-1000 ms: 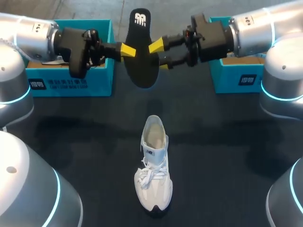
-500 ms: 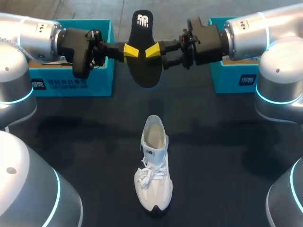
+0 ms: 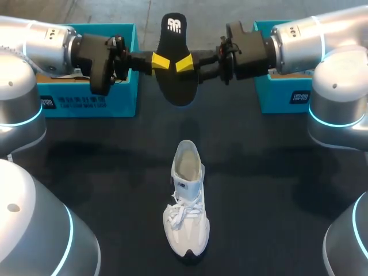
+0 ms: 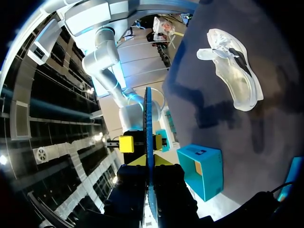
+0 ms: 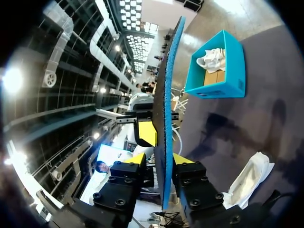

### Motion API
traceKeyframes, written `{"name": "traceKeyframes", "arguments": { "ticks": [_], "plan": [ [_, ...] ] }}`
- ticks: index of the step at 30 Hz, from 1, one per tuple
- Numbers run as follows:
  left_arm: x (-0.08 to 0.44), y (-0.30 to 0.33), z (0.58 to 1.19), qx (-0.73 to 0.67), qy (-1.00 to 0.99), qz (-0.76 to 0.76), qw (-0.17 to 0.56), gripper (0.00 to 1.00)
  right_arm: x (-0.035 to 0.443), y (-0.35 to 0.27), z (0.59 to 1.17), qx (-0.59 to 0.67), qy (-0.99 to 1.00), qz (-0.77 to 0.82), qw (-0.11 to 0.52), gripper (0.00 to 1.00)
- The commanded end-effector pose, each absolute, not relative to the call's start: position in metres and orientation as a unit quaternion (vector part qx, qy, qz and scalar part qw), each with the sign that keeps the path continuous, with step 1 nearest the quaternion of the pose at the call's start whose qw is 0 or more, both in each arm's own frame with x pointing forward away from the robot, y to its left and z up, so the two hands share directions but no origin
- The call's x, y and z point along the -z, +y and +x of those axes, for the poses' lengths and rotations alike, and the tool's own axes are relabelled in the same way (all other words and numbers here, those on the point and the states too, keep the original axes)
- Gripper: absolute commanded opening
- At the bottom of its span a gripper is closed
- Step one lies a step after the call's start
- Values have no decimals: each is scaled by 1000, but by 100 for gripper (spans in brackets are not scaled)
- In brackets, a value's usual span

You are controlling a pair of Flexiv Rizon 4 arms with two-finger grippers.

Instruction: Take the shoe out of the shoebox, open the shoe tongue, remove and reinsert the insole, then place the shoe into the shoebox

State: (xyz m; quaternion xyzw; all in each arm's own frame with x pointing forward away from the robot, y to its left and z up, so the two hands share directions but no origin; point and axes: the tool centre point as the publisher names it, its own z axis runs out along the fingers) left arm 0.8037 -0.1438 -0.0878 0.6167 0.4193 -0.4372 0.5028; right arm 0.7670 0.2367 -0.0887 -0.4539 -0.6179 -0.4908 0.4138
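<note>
The black insole (image 3: pixel 175 57) hangs in the air over the table's far middle, edge-on in both wrist views (image 4: pixel 148 137) (image 5: pixel 166 114). My left gripper (image 3: pixel 159 60) (image 4: pixel 150 161) comes in from the left and is shut on its edge. My right gripper (image 3: pixel 185 63) (image 5: pixel 161 160) meets it from the right. Its fingers straddle the insole's other edge, and a small gap shows on one side. The white shoe (image 3: pixel 187 202) (image 4: pixel 232 71) (image 5: pixel 251 178) lies on the black table below, toe toward the near edge, its opening empty.
A teal shoebox (image 3: pixel 86 100) (image 5: pixel 218 71) stands at the far left under my left arm, with something white inside. A second teal box (image 3: pixel 287 92) (image 4: pixel 202 168) stands at the far right under my right arm. Bare black tabletop (image 3: pixel 276 184) surrounds the shoe.
My right gripper has slid left onto the insole and its fingers have narrowed around the edge. The left gripper keeps its hold; the insole has shifted only slightly. The shoe has not moved.
</note>
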Motion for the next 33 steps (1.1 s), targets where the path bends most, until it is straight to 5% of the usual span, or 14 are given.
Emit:
{"name": "traceKeyframes", "arguments": {
  "ticks": [1, 24, 26, 33],
  "plan": [
    [88, -144, 804, 437, 418, 618, 502, 0, 91, 239, 768, 493, -617, -453, 413, 27],
    [89, -145, 808, 435, 421, 617, 503, 0, 92, 237, 773, 499, -615, -452, 410, 11],
    [89, -146, 808, 434, 421, 618, 502, 0, 92, 237, 773, 499, -615, -452, 410, 0],
    [90, -147, 808, 435, 423, 619, 499, 0, 94, 238, 773, 501, -617, -451, 407, 0]
  ]
}}
